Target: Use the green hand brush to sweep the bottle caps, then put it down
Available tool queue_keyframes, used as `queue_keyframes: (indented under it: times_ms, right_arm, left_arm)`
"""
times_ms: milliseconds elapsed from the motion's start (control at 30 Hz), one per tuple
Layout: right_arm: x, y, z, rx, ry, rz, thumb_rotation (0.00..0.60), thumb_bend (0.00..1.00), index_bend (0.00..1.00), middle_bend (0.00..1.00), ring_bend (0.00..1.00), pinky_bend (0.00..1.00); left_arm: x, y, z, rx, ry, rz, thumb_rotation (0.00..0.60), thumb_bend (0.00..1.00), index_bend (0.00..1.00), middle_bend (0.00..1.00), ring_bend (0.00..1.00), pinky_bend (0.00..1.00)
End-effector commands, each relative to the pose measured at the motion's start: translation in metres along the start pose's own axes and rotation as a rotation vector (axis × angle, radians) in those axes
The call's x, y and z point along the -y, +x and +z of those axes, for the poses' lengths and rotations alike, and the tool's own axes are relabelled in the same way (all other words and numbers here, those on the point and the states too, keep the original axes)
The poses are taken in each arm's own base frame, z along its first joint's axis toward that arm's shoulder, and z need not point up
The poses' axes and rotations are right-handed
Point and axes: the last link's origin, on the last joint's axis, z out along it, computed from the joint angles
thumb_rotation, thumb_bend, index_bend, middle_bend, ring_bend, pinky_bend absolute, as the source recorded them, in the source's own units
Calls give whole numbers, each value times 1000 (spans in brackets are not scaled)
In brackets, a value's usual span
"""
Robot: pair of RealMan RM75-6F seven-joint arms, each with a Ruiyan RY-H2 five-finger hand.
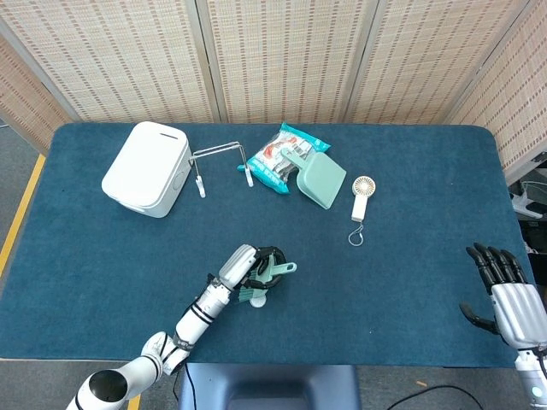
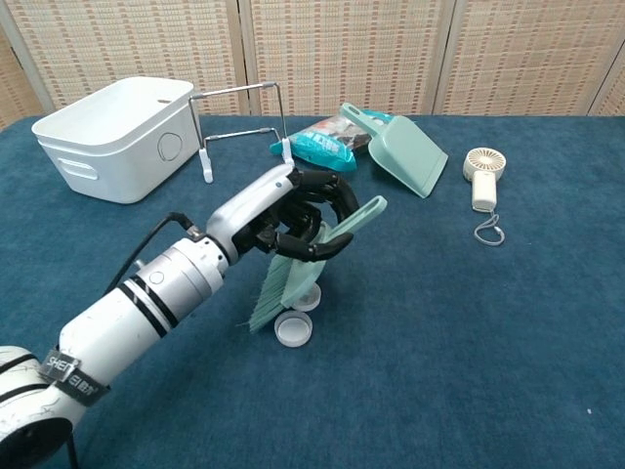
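We take the green dustpan (image 2: 408, 154) at the far side of the table (image 1: 410, 213) as our landmark. Well in front of it, toward the robot and a little to its left, our left hand (image 2: 293, 220) is wrapped around the handle of the green hand brush (image 2: 312, 259), holding it tilted with the bristles down on the blue cloth. Two white bottle caps (image 2: 294, 330) lie at the bristle tips, one touching the brush head, the other just in front of it. Our right hand (image 1: 504, 295) hangs far to the dustpan's right, at the table's near edge, its fingers spread and holding nothing. Just right of the dustpan lies a small white fan (image 2: 481, 176).
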Motion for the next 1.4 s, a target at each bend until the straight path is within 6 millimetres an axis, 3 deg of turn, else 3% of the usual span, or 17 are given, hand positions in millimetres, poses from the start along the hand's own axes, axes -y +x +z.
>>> queue_keyframes:
  times_ms: [33, 233, 533, 767, 967, 1300, 1400]
  right_arm:
    - [0, 0, 0, 0, 1, 1, 600, 184, 0, 18, 0, 0]
    - [0, 1, 0, -1, 0, 2, 600, 184, 0, 18, 0, 0]
    - [0, 2, -1, -6, 1, 4, 600, 184, 0, 18, 0, 0]
    - [-1, 2, -1, -5, -4, -2, 600, 184, 0, 18, 0, 0]
    - [0, -2, 1, 12, -6, -14, 600, 184, 0, 18, 0, 0]
    - [4, -6, 1, 27, 2, -25, 600, 184, 0, 18, 0, 0]
    - [4, -7, 1, 31, 1, -26, 600, 185, 0, 18, 0, 0]
  left_arm:
    - [-4, -9, 1, 29, -15, -6, 600, 740, 737, 881, 752, 948]
    - [-17, -17, 1, 57, -74, -27, 600, 740, 737, 880, 751, 948]
    - [-14, 1, 6, 5, -64, -13, 600, 740, 737, 879, 751, 948]
    - [14, 46, -26, 18, -28, 263, 600, 740, 738, 879, 751, 948]
    - [32, 84, -56, -8, 39, 399, 600, 740, 738, 879, 750, 948]
    - [51, 95, -94, 118, 107, 626, 600, 737, 710, 857, 751, 938]
    - [56, 95, -101, 141, 131, 672, 600, 655, 629, 793, 734, 910]
